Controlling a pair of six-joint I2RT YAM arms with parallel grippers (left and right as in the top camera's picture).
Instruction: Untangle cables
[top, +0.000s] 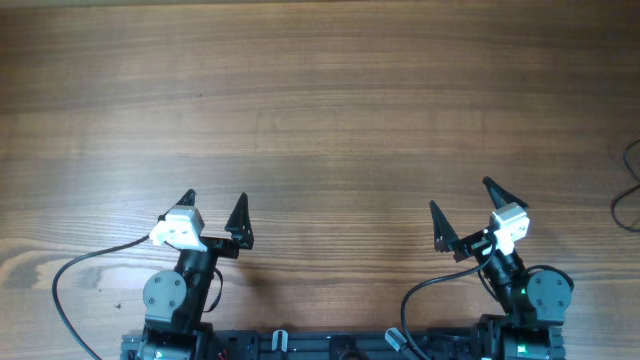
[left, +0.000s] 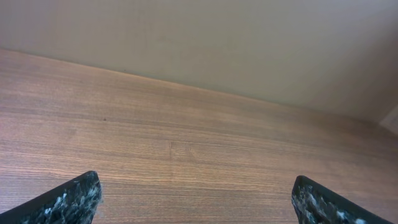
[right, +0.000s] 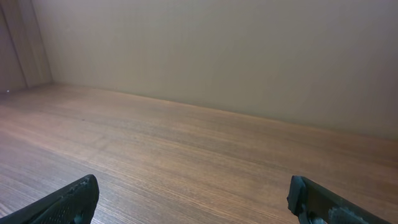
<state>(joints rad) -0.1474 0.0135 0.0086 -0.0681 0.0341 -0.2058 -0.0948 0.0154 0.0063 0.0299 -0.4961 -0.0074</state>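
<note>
Brown wooden table (top: 320, 100), plain beige wall (left: 249, 37) beyond its far edge

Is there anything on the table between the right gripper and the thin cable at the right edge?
Nothing visible does. In the overhead view, only the bare wood of the table lies between the open right gripper and the thin dark cable, which is cut off by the picture's right edge.
</note>
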